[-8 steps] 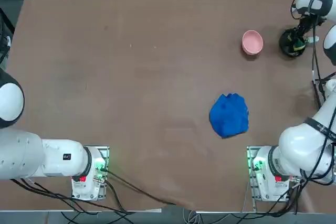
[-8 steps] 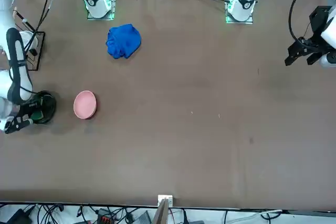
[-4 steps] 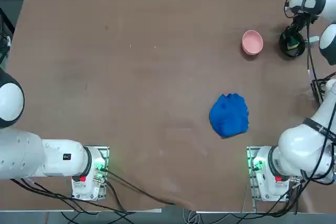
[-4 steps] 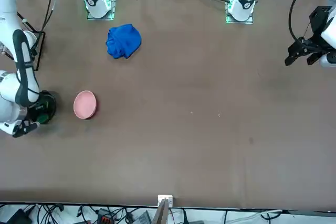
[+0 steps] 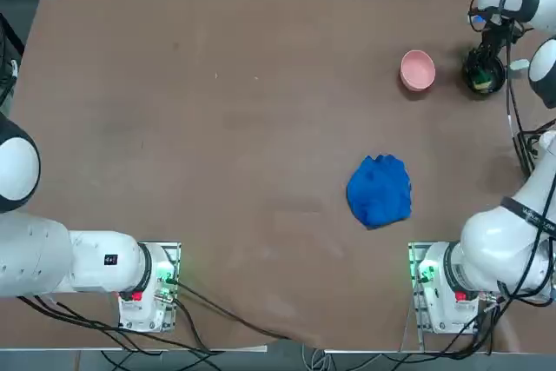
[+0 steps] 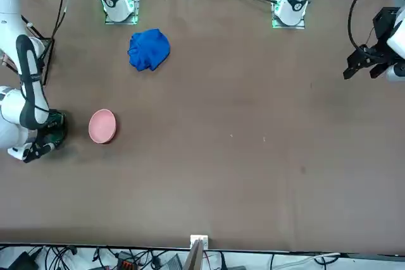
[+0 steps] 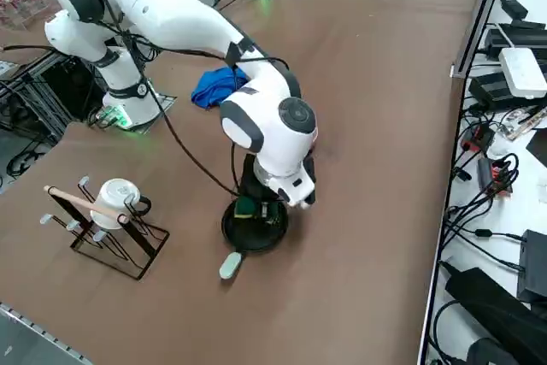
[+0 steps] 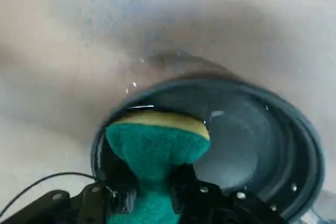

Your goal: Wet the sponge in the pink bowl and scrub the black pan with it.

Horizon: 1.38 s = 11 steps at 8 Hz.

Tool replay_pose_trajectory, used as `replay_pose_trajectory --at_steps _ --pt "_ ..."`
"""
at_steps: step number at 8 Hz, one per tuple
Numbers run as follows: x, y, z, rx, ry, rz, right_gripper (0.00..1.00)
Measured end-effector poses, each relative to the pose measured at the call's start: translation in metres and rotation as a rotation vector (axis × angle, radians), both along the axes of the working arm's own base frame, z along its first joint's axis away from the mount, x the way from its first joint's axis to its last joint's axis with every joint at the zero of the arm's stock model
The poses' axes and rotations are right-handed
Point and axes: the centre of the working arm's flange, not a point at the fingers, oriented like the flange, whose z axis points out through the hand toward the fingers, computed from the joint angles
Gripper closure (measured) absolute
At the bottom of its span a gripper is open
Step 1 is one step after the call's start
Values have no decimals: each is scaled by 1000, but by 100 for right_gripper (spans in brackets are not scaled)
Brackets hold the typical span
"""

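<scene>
The right arm reached far forward to the worktop's two o'clock corner, wrist bent downward. Its tool (image 8: 152, 195) pointed down, fingers (image 8: 181, 190) pinched tight on the sponge (image 8: 155, 148).

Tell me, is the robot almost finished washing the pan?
Partway, it seems. The right gripper is shut on the sponge and holds it down inside the pan. Droplets glint on the pan, so the dip in the bowl looks done. Scrubbing is in hand. How clean the pan is can't be told, so more scrubbing may be left.
</scene>
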Motion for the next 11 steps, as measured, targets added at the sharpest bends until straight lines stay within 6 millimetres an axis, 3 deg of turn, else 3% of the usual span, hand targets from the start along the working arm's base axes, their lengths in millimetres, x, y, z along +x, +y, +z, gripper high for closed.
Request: replay_pose_trajectory --at_steps 3,6,9,11 --pt "-13 -38 -1 -17 -2 17 65" --pt "-7 -51 0 -74 -65 56 65" --pt "3 -46 4 -91 -128 56 63" --pt "14 -19 5 -97 -139 44 63"
